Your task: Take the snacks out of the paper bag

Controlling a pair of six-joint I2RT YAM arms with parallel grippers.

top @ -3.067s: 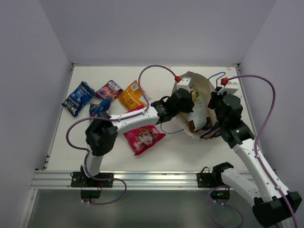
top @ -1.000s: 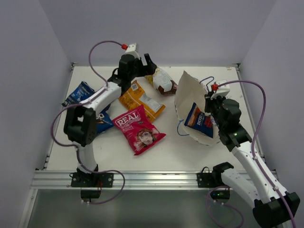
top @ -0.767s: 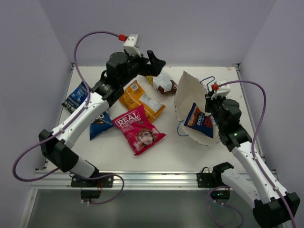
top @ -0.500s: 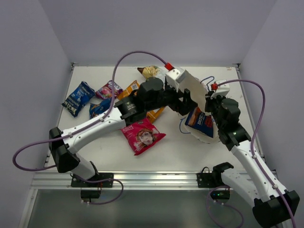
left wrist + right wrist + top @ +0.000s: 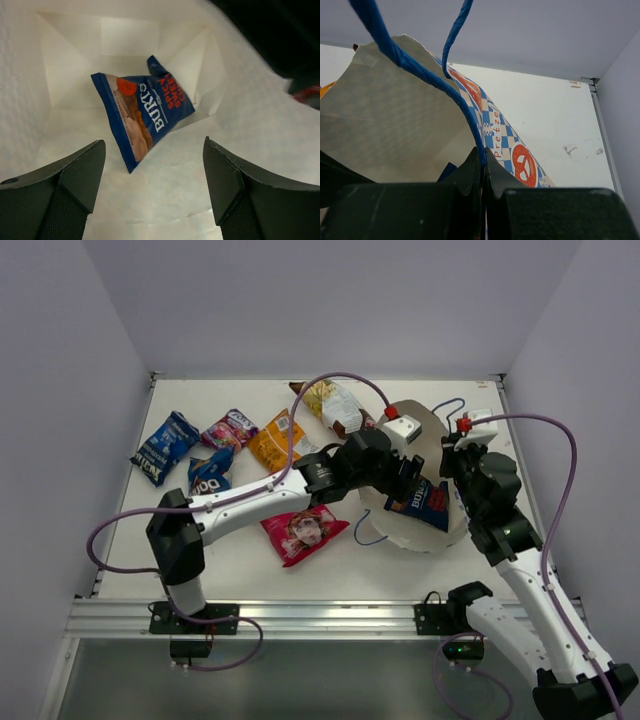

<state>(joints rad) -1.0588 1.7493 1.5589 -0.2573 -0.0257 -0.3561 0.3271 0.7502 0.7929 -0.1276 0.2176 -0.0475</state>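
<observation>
Six crinkly packets out on the white counter (image 5: 400, 565). From the left: long dark blue packet (image 5: 163, 448) by the counter's left edge; purple-pink packet (image 5: 229, 428) just beside it; smaller dark blue packet (image 5: 208, 472) nearer the arm bases; orange packet (image 5: 275, 439); red-pink packet (image 5: 302, 530), partly under the left arm's white link; yellow-white packet with brown (image 5: 335, 406) toward the far edge. Further right, boxy beige paper bag (image 5: 425, 425), mouth open toward the left arm, blue-and-white checks and red-orange pretzel emblems on its outer wall. Deep inside, against the beige lining, one dark blue "BURTS" packet (image 5: 142, 110), tilted. In the bag mouth, left claw (image 5: 154, 150), spread wide, holding nothing, apart from that packet. At the bag's right side, right claw (image 5: 482, 167), pinched tight on the thin dark blue cord handle (image 5: 415, 67).
</observation>
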